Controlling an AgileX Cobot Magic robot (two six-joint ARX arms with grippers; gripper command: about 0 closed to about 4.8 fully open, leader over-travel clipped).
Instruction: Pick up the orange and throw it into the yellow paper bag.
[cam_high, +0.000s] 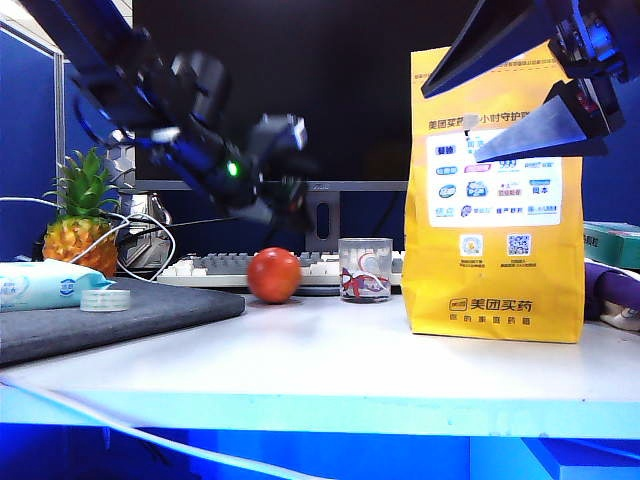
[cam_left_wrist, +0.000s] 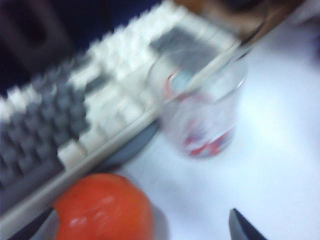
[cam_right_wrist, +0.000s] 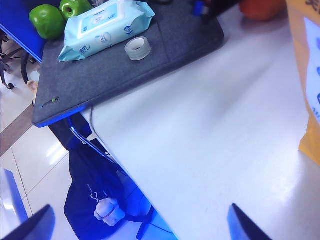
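A tall yellow paper bag (cam_high: 495, 200) is stood upright on the white table (cam_high: 330, 370); its inside cannot be seen. A white panel of small coloured logos is printed on its front, with two QR-like squares beneath and black Chinese characters "美团买药" near the base; the smaller print is too fine to be read. Just left of the bag, a short clear glass cup (cam_high: 364, 269) with red and blue printing is set; whether anything is in it cannot be told. Left of the cup, the orange (cam_high: 274, 275), smooth, glossy and round, is rested on the table in front of a pale keyboard (cam_high: 215, 268).

Further left of the bag, a flat dark grey mat (cam_high: 150, 310) of felt-like cloth is laid, bearing a light blue soft pack of wipes (cam_high: 45, 284) and a small roll of clear tape (cam_high: 105, 300). A small pineapple (cam_high: 80, 225) with green leaves is seen behind them. In the right wrist view two green apples (cam_right_wrist: 47, 20) are seen beyond the wipes.

The left gripper (cam_left_wrist: 145, 227) is blurred and hangs above the orange, its dark fingers spread apart to either side of the fruit without touching it. The right gripper (cam_high: 530, 90) is held high in front of the bag's upper part, its pointed black fingers spread wide with nothing between them.
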